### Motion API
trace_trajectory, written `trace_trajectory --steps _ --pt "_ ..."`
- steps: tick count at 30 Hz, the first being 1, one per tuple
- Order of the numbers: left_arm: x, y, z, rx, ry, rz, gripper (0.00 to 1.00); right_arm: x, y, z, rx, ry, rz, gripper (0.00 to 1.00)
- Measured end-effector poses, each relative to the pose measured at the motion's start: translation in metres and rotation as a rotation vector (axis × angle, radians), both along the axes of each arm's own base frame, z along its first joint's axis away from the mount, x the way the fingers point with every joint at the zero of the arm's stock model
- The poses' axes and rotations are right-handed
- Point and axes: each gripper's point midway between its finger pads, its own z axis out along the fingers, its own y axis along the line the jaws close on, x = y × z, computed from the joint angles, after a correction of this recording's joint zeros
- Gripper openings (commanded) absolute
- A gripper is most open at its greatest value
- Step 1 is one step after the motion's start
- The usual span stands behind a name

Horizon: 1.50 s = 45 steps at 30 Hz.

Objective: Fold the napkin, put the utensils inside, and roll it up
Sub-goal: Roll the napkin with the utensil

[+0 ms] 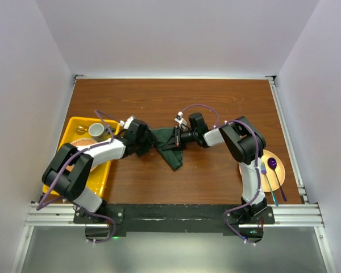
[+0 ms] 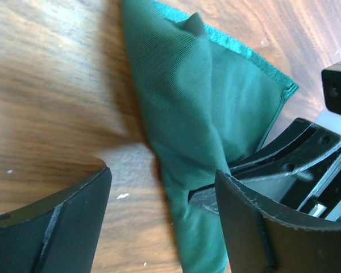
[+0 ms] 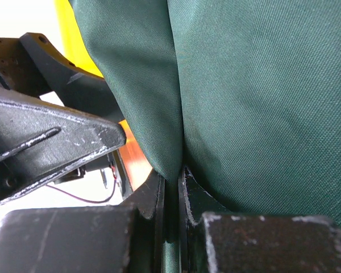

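Observation:
The dark green napkin (image 1: 169, 149) lies bunched on the wooden table between the two arms. My right gripper (image 1: 177, 138) is shut on a fold of the napkin (image 3: 256, 85), the cloth pinched between its jaws (image 3: 171, 177). My left gripper (image 1: 148, 143) stands open right at the napkin's left edge; the cloth (image 2: 216, 102) runs between its spread fingers (image 2: 162, 176) without being gripped. The right gripper's fingers (image 2: 261, 165) show just beyond. The utensils (image 1: 276, 177) lie on the orange plate at the right, away from both grippers.
A yellow tray (image 1: 105, 173) at the left holds a white cup (image 1: 96, 130) and a brownish item (image 1: 83, 143). The orange plate (image 1: 284, 173) sits near the right arm's base, with a purple spoon (image 1: 272, 165) on it. Metal rails border the table's right and near edges.

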Motion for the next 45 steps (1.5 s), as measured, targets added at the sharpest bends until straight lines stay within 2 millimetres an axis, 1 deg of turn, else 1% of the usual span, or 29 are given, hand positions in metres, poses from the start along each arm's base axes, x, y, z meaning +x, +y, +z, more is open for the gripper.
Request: trace_trajectory --steps 5,6,8,9,11,12,13,15,17,20,23,27,34,38,43,45 --pt "0.002 -0.002 0.001 0.02 -0.027 -0.014 0.76 -0.001 0.0 0.0 -0.008 -0.01 0.02 0.0" --pt "0.002 -0.002 0.004 0.033 -0.048 -0.024 0.74 0.0 0.0 0.0 -0.01 -0.011 0.024 0.0" --pt "-0.002 -0.005 0.013 0.039 -0.094 -0.047 0.67 0.0 0.0 0.0 -0.014 -0.015 0.03 0.0" --pt "-0.005 -0.006 0.021 0.035 -0.128 -0.06 0.55 0.0 0.0 0.0 -0.016 -0.015 0.033 0.0" --pt "-0.008 -0.005 0.036 0.022 -0.181 -0.068 0.41 0.0 0.0 0.0 -0.019 -0.016 0.036 0.0" --pt "-0.008 -0.004 0.043 0.018 -0.209 -0.069 0.28 0.0 0.0 0.0 -0.02 -0.016 0.037 0.0" --pt "-0.006 -0.003 0.049 0.015 -0.233 -0.071 0.2 0.0 0.0 0.0 -0.021 -0.018 0.039 0.0" --pt "-0.002 -0.004 0.055 0.013 -0.265 -0.076 0.05 0.0 0.0 0.0 -0.023 -0.018 0.04 0.0" --pt "0.001 -0.006 0.051 0.027 -0.269 -0.089 0.02 0.0 0.0 0.0 -0.024 -0.018 0.041 0.0" --pt "0.003 -0.008 0.037 0.052 -0.241 -0.11 0.0 0.0 0.0 0.0 -0.024 -0.018 0.042 0.0" --pt "0.007 -0.011 0.022 0.064 -0.218 -0.135 0.0 0.0 0.0 0.0 -0.024 -0.018 0.043 0.0" --pt "0.011 -0.011 0.01 0.074 -0.208 -0.152 0.0 0.0 0.0 0.0 -0.028 -0.018 0.046 0.0" --pt "0.024 -0.013 -0.001 0.083 -0.212 -0.172 0.0 0.0 -0.002 -0.002 -0.043 -0.03 0.072 0.0" --pt "0.031 -0.012 -0.002 0.088 -0.221 -0.184 0.0 0.004 -0.003 -0.005 -0.066 -0.044 0.115 0.0" --pt "0.046 -0.004 -0.007 0.058 -0.216 -0.183 0.0 0.009 -0.004 -0.005 -0.124 -0.079 0.174 0.01" --pt "0.051 0.001 -0.005 0.055 -0.225 -0.192 0.0 0.01 -0.003 -0.005 -0.137 -0.088 0.192 0.01"
